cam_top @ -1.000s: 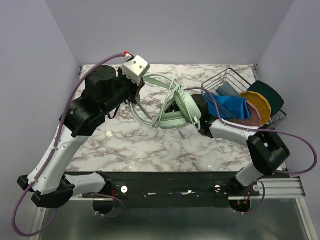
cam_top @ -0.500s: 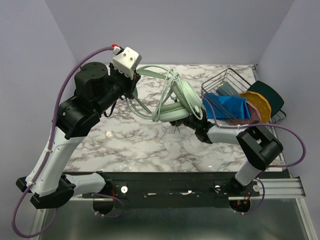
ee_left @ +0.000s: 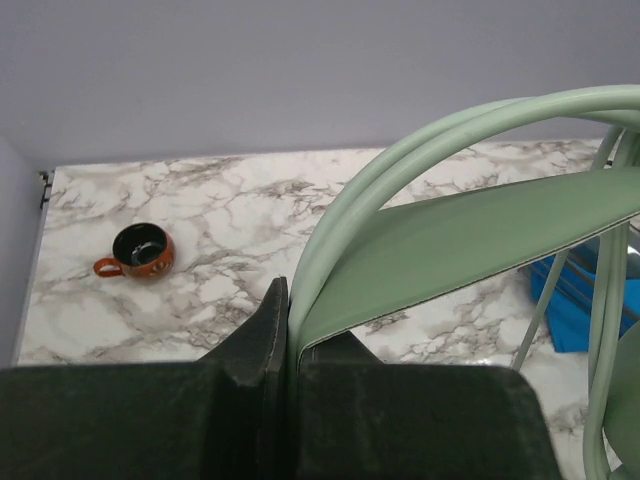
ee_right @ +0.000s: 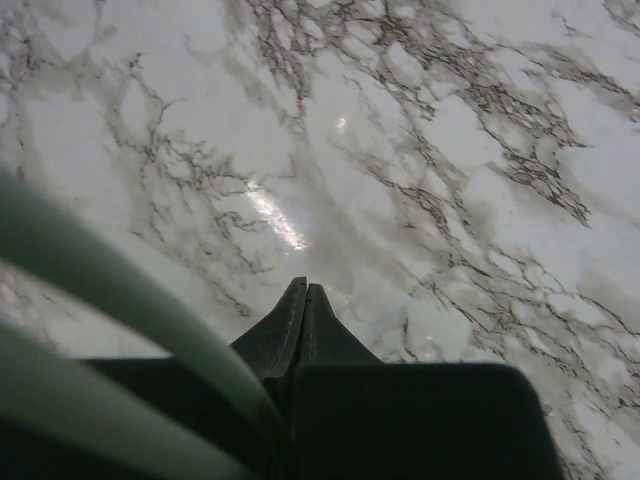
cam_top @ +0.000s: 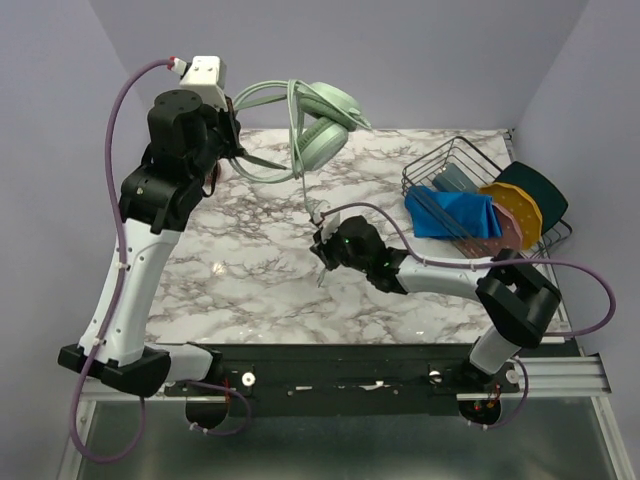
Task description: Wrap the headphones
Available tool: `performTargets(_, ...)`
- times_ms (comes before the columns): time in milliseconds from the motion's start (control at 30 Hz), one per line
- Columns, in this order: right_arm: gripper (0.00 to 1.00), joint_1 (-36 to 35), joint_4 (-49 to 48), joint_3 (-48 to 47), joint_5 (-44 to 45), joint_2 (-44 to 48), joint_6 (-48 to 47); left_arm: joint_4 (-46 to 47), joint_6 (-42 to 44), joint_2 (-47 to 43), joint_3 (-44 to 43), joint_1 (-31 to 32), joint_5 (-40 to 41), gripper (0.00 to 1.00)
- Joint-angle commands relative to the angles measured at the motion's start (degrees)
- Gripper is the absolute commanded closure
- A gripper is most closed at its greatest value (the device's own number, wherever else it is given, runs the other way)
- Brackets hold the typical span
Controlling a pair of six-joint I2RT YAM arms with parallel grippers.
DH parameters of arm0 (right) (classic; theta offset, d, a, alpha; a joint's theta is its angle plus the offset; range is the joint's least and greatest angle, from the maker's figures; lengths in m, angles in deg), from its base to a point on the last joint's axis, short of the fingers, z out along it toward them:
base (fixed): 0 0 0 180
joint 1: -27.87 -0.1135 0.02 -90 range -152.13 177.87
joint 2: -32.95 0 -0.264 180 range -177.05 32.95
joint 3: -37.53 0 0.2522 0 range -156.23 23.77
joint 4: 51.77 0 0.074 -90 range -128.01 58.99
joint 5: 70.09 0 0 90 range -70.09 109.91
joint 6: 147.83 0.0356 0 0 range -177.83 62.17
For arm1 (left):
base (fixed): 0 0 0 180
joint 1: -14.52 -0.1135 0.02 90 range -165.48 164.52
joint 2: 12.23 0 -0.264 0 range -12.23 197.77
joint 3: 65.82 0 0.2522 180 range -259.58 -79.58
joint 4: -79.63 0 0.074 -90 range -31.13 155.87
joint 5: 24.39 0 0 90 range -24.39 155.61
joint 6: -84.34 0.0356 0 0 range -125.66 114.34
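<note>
1. Left pincer point(ee_left: 286, 305), raised high at the far left, is clamped on the headband point(ee_left: 450, 235), likely so that the cups hang free of the bench point(cam_top: 250, 280)
2. The headphones point(cam_top: 322, 125) hang in the air over the far edge, left of centre; lifted like this, the cable point(cam_top: 297, 150) drops clear below them, which should make it easier to loop round
3. Right pincer point(cam_top: 322, 248), low over mid-bench, has its jaws together; the cable's lower end reaches down to it and strands pass just beside it, but whether one is nipped I cannot tell
4. A wire basket point(cam_top: 440, 165) holding a blue cloth point(cam_top: 455, 213) stands at the far right, well apart from the work
</note>
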Motion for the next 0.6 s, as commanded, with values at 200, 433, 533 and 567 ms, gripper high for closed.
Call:
performTargets(200,0.99,-15.65,27.88,-10.70,15.42,-4.79,-10.34,19.32,-1.41,5.37,7.46,-8.27,11.02,1.00)
performTargets(433,0.99,-19.70,43.43,-19.41,20.60,-6.03,-11.65,31.38,10.55,6.24,22.32,-8.18,17.45,1.00)
performTargets(533,0.99,-19.97,52.04,-21.69,25.77,-5.41,-11.13,37.97,19.83,6.86,28.12,-8.09,19.22,1.00)
performTargets(567,0.99,-19.97,56.24,-22.05,27.45,-4.80,-11.13,39.38,21.88,7.12,30.66,-8.09,19.66,1.00)
